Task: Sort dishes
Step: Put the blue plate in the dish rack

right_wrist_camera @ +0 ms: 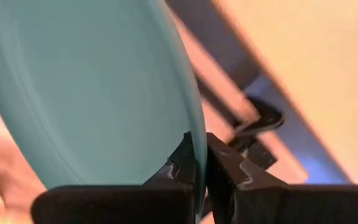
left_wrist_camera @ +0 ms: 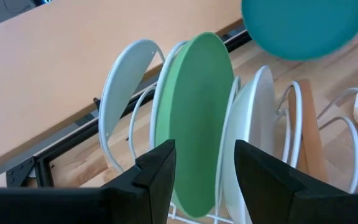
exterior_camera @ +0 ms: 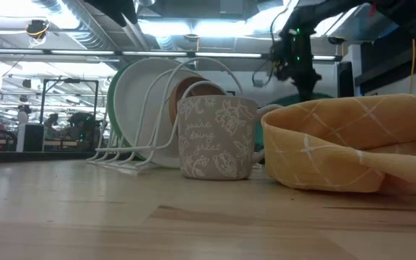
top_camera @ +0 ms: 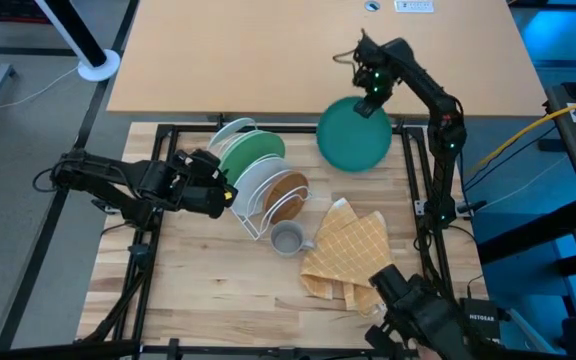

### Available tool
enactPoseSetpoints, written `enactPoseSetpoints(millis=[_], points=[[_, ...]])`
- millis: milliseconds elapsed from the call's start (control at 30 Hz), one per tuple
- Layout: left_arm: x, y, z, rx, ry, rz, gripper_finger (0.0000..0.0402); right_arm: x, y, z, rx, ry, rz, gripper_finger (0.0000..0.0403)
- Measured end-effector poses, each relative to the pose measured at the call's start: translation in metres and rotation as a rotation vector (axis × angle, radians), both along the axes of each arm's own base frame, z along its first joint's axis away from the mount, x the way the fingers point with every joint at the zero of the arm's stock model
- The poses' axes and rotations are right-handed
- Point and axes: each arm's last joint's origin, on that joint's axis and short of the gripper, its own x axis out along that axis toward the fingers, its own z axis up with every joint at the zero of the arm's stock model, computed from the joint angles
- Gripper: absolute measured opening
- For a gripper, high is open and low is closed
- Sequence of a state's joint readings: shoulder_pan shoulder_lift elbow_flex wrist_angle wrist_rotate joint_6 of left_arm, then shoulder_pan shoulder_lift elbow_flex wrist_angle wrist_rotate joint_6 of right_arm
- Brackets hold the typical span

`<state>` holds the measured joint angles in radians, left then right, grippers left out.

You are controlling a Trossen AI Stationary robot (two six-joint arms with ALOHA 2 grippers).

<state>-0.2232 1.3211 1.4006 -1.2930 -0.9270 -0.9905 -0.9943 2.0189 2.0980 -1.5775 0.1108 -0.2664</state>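
The right pincer (top_camera: 373, 97) is clamped on the rim of the teal plate (top_camera: 354, 133), which hangs below it, held up off the worktop (top_camera: 198, 280), just beyond the far end of the white wire rack (top_camera: 253, 222). Across from it, the left pincer (top_camera: 230, 190) hovers with its fingers apart short of the green plate (left_wrist_camera: 191, 118), which stands upright in a rack slot. Right next to that plate, on the side toward the teal one's arm, the white plate (left_wrist_camera: 247, 143) stands in the following slot, and past it the brown wooden plate (top_camera: 286, 195) in the next. So, with the pale plate on the green one's other side, four of the five look racked; by my reckoning only the teal one is left to slot in. A patterned mug (exterior_camera: 215, 137) and the yellow cloth (top_camera: 348, 255) lie just beside the rack, out of it.
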Motion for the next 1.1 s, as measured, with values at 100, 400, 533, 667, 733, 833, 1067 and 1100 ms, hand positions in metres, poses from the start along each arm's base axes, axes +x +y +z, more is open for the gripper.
enactPoseSetpoints(millis=[100, 400, 533, 667, 733, 833, 1067, 1100], points=[[0.000, 0.003, 0.000, 0.000, 0.000, 0.014, 0.0155, -0.001, 0.003, 0.025, -0.078, -0.074, -0.018, 0.0018], [0.005, 0.022, 0.002, 0.072, -0.005, 0.085, 0.0155, 0.009, 0.047, 0.088, -0.236, -0.217, 0.083, 0.0017], [0.013, 0.031, 0.006, 0.093, -0.034, 0.082, 0.0155, 0.020, 0.075, 0.105, -0.293, -0.233, 0.168, 0.0017], [0.024, 0.039, 0.013, 0.108, -0.078, 0.047, 0.0155, 0.032, 0.103, 0.115, -0.344, -0.226, 0.242, 0.0017], [0.029, 0.043, 0.016, 0.102, -0.109, 0.022, 0.0155, 0.038, 0.116, 0.119, -0.367, -0.223, 0.279, 0.0017], [0.035, 0.049, 0.022, 0.083, -0.163, -0.019, 0.0155, 0.048, 0.134, 0.122, -0.393, -0.213, 0.333, 0.0017], [0.044, 0.066, 0.029, 0.054, -0.223, -0.097, 0.0155, 0.071, 0.170, 0.123, -0.445, -0.181, 0.447, 0.0017], [0.045, 0.068, 0.029, 0.052, -0.224, -0.104, 0.0155, 0.074, 0.176, 0.123, -0.452, -0.178, 0.462, 0.0017]])
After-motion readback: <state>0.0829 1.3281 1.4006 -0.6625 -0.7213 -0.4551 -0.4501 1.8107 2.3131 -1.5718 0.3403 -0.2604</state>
